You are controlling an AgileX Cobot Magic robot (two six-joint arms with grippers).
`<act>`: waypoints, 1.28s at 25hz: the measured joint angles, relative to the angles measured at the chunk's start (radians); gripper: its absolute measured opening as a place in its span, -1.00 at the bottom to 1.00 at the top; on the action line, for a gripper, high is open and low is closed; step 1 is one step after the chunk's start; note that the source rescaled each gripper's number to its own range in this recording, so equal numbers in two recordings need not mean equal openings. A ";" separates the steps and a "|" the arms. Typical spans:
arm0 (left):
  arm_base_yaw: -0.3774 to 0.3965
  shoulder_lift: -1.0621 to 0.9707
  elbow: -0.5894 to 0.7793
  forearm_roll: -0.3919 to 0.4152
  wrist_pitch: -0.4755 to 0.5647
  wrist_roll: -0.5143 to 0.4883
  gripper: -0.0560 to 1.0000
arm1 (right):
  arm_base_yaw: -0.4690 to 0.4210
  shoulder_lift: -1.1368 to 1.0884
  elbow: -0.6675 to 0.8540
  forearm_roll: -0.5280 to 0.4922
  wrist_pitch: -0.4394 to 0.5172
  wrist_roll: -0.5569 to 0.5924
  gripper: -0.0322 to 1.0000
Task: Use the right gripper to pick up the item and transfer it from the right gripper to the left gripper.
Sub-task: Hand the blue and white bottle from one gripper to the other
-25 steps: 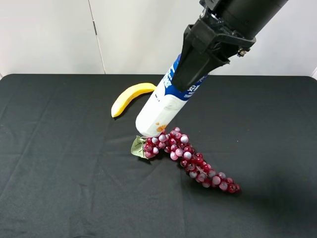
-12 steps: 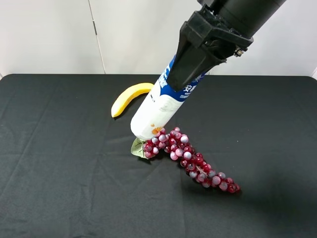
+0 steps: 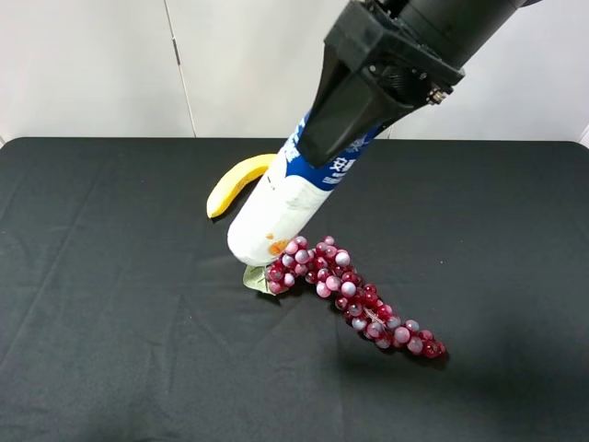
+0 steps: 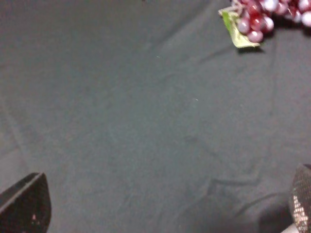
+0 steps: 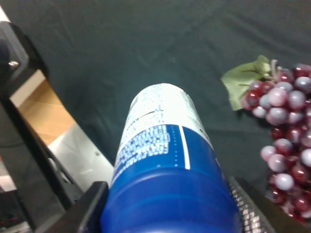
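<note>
The item, a white bottle (image 3: 276, 207) with a blue upper label, hangs tilted above the black cloth, base down and to the left. My right gripper (image 3: 342, 136) is shut on its blue upper part. In the right wrist view the bottle (image 5: 165, 160) fills the middle between the two fingers (image 5: 85, 213). Its cap is hidden inside the claw. My left gripper (image 4: 163, 208) does not show in the exterior high view. In the left wrist view its two fingertips (image 4: 26, 204) stand far apart over bare cloth, holding nothing.
A bunch of red grapes (image 3: 354, 295) with a green leaf lies just right of the bottle's base, and shows too in both wrist views (image 4: 262, 14) (image 5: 286, 141). A yellow banana (image 3: 241, 180) lies behind the bottle. The black cloth (image 3: 110, 304) covers the table.
My right gripper has carried the bottle to the left; its base now hangs left of the grapes' leaf. Grapes and banana have not moved.
</note>
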 joint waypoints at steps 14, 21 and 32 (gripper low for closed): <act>-0.188 0.153 0.000 0.000 -0.171 0.121 0.93 | 0.000 0.000 0.000 0.067 -0.042 0.025 -0.84; -0.238 0.228 0.000 -0.012 -0.276 0.156 0.93 | 0.000 0.051 0.000 0.138 -0.055 0.027 -0.84; -0.372 0.364 0.000 -0.018 -0.429 0.179 0.93 | 0.000 0.080 0.000 0.170 -0.111 0.025 -0.84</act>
